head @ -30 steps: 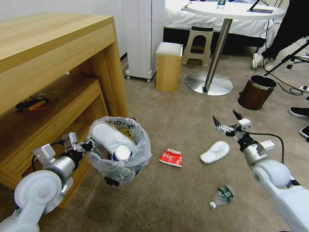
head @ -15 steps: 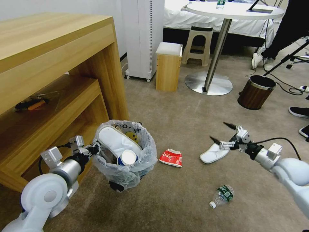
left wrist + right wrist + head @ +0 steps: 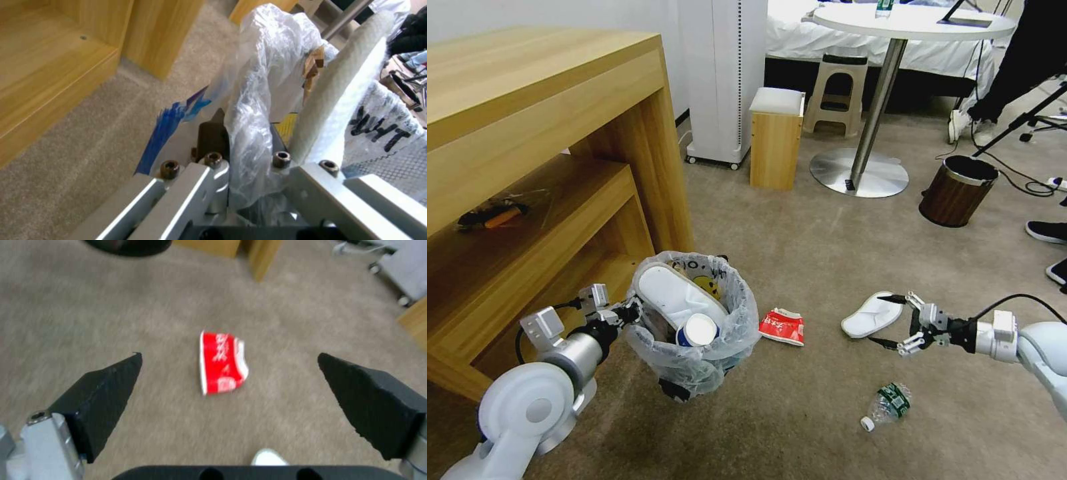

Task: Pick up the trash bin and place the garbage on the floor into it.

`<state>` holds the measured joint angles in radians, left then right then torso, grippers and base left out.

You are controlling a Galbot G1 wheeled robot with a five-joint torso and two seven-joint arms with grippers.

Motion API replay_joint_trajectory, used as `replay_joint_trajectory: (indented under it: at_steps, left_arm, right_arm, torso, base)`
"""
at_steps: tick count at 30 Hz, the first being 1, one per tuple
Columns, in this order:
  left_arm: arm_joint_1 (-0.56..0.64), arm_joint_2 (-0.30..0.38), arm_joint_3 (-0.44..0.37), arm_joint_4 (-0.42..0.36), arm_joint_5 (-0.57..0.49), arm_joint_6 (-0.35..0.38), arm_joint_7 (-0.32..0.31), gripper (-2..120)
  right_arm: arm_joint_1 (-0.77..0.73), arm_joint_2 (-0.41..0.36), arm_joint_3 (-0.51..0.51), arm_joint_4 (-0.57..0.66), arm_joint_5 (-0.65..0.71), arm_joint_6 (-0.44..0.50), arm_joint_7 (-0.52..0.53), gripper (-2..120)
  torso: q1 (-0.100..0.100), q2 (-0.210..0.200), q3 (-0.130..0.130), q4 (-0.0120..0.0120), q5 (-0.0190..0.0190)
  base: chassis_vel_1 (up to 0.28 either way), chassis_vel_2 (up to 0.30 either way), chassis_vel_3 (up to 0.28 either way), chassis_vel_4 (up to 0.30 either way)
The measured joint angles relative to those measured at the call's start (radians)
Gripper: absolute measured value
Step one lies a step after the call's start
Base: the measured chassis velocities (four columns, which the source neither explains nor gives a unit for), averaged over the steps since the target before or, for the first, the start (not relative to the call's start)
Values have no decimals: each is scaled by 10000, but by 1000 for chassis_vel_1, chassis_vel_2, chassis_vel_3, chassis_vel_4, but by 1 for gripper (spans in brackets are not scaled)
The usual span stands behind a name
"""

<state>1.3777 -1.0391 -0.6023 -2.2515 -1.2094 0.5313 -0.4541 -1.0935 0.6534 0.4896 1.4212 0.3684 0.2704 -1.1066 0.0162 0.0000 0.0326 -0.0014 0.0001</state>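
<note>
My left gripper point(image 3: 629, 312) is shut on the rim of the trash bin point(image 3: 724, 347) and holds it just above the beige floor point(image 3: 800, 413). In the left wrist view the gripper point(image 3: 245, 133) pinches the crinkly bag point(image 3: 267, 63). Inside the bin stand a white slipper point(image 3: 677, 297) and a blue-white cup point(image 3: 698, 329). On the carpet lie a red wrapper point(image 3: 782, 327), a second white slipper point(image 3: 872, 313) and a clear bottle point(image 3: 888, 403). My right gripper point(image 3: 884, 321) hangs open, low, beside that slipper. In the right wrist view the gripper point(image 3: 229, 355) faces the wrapper point(image 3: 222, 368).
A wooden desk with a lower shelf point(image 3: 547, 153) stands close on the left of the bin. Farther back are a wooden stool point(image 3: 776, 137), a round table's metal base point(image 3: 859, 175) and a brown wood-grain bin point(image 3: 957, 192). Cables and a person's shoes point(image 3: 1047, 232) are at the right.
My right arm has dropped and turned, from above the slipper to carpet level beside it, still open. The left gripper has carried the bin a little to the right and lower.
</note>
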Motion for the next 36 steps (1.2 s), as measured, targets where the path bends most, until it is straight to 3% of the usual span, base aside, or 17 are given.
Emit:
replay_joint_trajectory:
  at_steps: [5, 8, 14, 27, 36]
  left_arm:
    - [8, -18, 29, -19, 58, 3, 2, 3]
    - [-2, -18, 60, -26, 70, 5, 3, 3]
    - [12, -17, 71, -61, 74, 8, 9, 3]
    - [-72, -18, 90, -6, 45, 12, 50, 3]
    - [-39, 17, 48, 23, 35, 11, 80, 3]
  right_arm:
    - [345, 281, 209, -792, -1186, 355, -1386, 100]
    - [680, 670, 500, -1538, -2655, 802, -2301, 100]
    - [810, 976, 622, -2087, -3379, 1020, -2427, 100]
    - [1284, 1574, 460, -2887, -5276, 1161, -3744, 100]
    - [1463, 1893, 302, -3016, -5803, 1143, -4306, 100]
  torso:
    - [0, 0, 0, 1, 0]
    - [0, 0, 0, 0, -1]
    - [0, 0, 0, 1, -1]
    - [0, 0, 0, 0, -1]
    - [0, 0, 0, 0, -2]
  base:
    - [0, 0, 0, 0]
    - [0, 0, 0, 0]
    - [0, 0, 0, 0]
    - [0, 0, 0, 0]
    - [0, 0, 0, 0]
